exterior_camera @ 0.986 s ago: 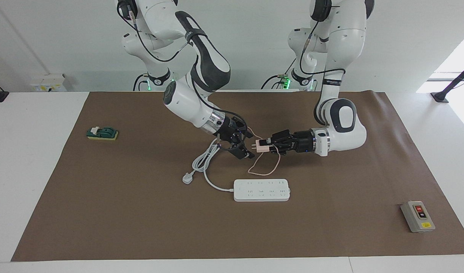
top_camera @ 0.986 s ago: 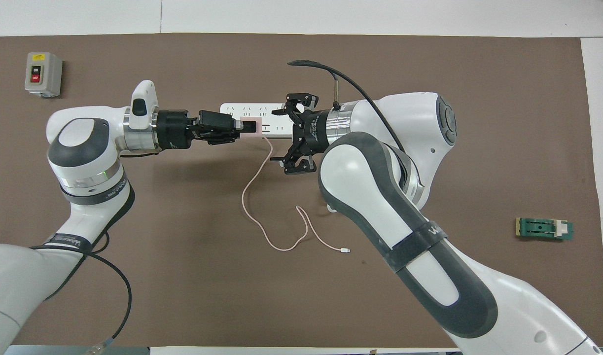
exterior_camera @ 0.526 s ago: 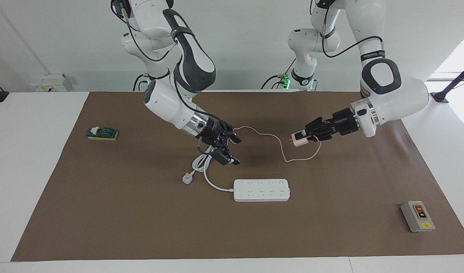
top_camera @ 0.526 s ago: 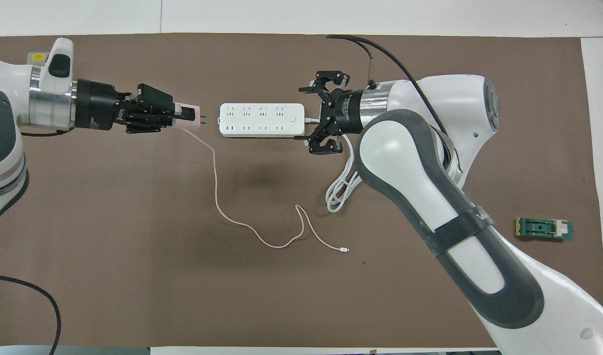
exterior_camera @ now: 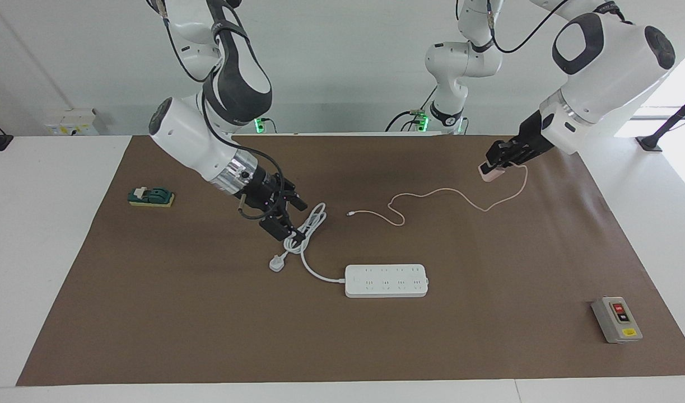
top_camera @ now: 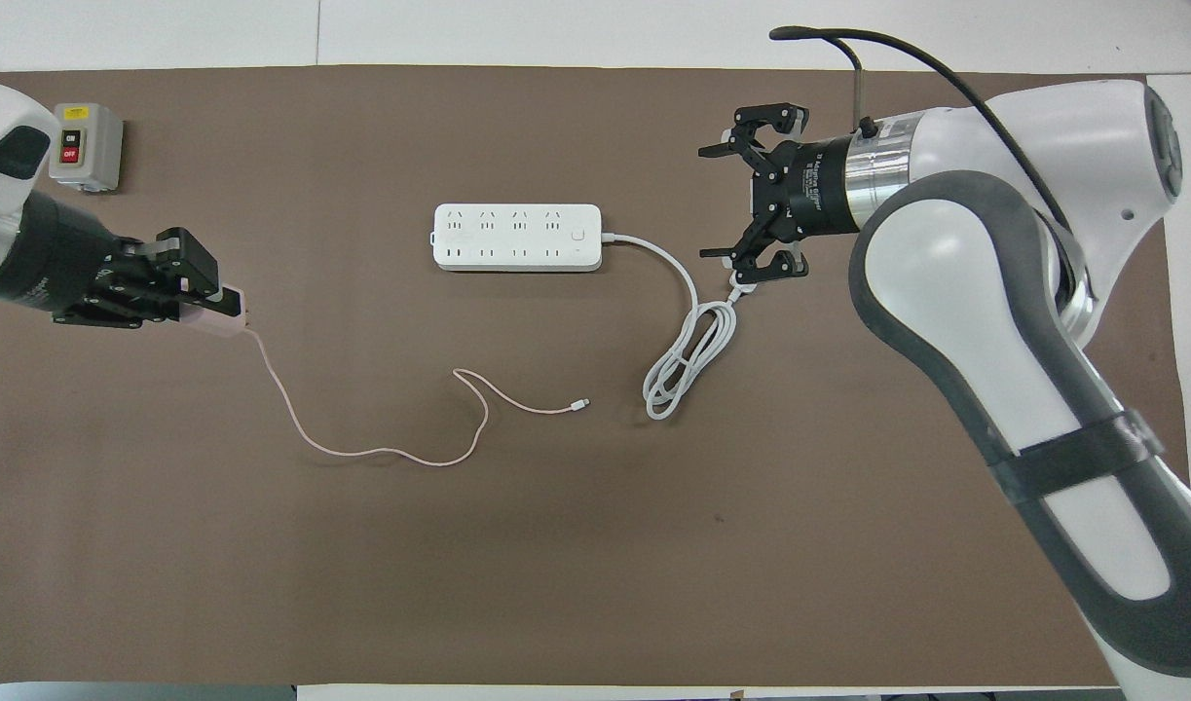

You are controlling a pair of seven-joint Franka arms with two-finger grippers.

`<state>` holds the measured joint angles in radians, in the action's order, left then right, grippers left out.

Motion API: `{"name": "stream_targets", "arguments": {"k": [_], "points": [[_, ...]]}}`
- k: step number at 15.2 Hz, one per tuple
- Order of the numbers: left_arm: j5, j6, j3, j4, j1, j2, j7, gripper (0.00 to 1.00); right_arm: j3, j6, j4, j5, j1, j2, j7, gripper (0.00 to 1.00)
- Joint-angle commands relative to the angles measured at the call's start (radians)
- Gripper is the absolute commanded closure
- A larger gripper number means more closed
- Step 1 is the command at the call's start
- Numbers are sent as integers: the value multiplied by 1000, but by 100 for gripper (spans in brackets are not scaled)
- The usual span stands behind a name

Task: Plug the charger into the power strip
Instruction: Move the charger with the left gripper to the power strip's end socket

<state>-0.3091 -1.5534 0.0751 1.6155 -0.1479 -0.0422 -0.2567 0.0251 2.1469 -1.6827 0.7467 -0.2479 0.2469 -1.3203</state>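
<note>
The pale-pink charger (exterior_camera: 489,174) is held in my left gripper (exterior_camera: 495,163), which is shut on it above the brown mat toward the left arm's end; both also show in the overhead view, charger (top_camera: 229,319) and gripper (top_camera: 215,298). Its thin pink cable (exterior_camera: 432,193) (top_camera: 381,451) trails over the mat to a tiny white connector (exterior_camera: 350,213) (top_camera: 580,403). The white power strip (exterior_camera: 387,280) (top_camera: 517,237) lies flat mid-table, apart from both grippers. My right gripper (exterior_camera: 288,217) (top_camera: 728,201) is open and empty over the strip's coiled white cord (exterior_camera: 307,225).
The strip's thick cord (top_camera: 688,352) ends in a white three-pin plug (exterior_camera: 276,262). A grey switch box (exterior_camera: 616,319) (top_camera: 86,146) stands at the left arm's end. A green block (exterior_camera: 152,197) lies at the right arm's end.
My left gripper has carried the charger away from mid-table toward the left arm's end, dragging the cable. My right gripper, still open, has drawn back toward the right arm's end.
</note>
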Motion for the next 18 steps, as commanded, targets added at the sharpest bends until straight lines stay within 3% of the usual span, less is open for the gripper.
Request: {"name": "stream_targets", "arguments": {"k": [1, 6, 9, 13, 16, 18], "points": [[64, 23, -5, -16, 5, 15, -71, 100, -10, -91, -8, -78, 76, -38, 126, 0], [105, -65, -3, -11, 7, 30, -130, 100, -10, -243, -8, -245, 165, -89, 441, 0], [107, -93, -9, -5, 2, 30, -439, 100, -10, -314, -8, -383, 203, -116, 646, 0], [108, -96, -9, 1, -2, 30, -533, 100, -10, -380, -8, -551, 232, -159, 915, 0], [114, -181, -12, 3, -5, 18, -794, 100, -8, -410, -9, -625, 281, -187, 1161, 0], [184, -194, -14, 1, -47, 1, -960, 100, -10, -414, -9, -705, 303, -213, 1321, 0]]}}
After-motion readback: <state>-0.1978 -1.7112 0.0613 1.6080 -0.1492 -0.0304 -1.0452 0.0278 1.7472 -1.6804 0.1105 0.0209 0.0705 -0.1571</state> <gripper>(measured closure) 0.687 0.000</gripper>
